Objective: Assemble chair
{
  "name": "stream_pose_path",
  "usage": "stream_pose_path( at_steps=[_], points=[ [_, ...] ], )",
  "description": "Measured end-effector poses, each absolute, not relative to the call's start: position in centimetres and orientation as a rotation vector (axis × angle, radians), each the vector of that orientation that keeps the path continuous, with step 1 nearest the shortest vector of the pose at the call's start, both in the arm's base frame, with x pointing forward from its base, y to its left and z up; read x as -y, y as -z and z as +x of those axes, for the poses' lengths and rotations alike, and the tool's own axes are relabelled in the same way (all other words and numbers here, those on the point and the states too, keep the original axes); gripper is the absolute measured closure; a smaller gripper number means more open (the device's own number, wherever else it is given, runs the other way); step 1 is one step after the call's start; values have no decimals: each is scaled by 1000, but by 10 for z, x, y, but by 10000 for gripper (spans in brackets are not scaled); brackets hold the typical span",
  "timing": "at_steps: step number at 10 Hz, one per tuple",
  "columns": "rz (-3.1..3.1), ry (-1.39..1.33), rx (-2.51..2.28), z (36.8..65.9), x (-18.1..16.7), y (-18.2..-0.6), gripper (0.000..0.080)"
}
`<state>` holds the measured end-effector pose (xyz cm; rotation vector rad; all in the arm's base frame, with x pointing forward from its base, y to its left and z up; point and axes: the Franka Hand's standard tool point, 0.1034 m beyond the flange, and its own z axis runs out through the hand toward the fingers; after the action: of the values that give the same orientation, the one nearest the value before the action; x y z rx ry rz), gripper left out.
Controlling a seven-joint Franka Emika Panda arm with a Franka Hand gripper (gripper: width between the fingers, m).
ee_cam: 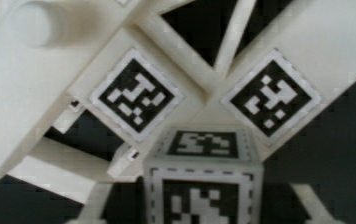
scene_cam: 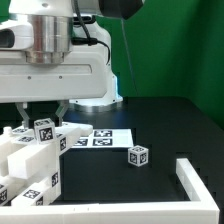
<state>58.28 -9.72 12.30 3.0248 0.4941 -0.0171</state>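
The chair parts are chunky white pieces with black-and-white tags, piled at the exterior view's lower left. My gripper has come down over the top of the pile. In the wrist view a cross-braced frame carries two tilted tags. A tagged upright block of the pile stands between my fingers. My gripper is open, with a dark gap on each side of the block. A small tagged cube lies apart on the black table.
The marker board lies flat behind the pile. A low white L-shaped corner rail runs along the exterior view's lower right. The robot's white base stands at the back.
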Motion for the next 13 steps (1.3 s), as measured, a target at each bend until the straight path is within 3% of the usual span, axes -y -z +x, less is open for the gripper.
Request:
stream_pose_path(
  at_steps=[9, 13],
  points=[
    [2769, -43, 1361, 583, 103, -122, 518],
    [2608, -38, 1648, 582, 102, -121, 514]
  ],
)
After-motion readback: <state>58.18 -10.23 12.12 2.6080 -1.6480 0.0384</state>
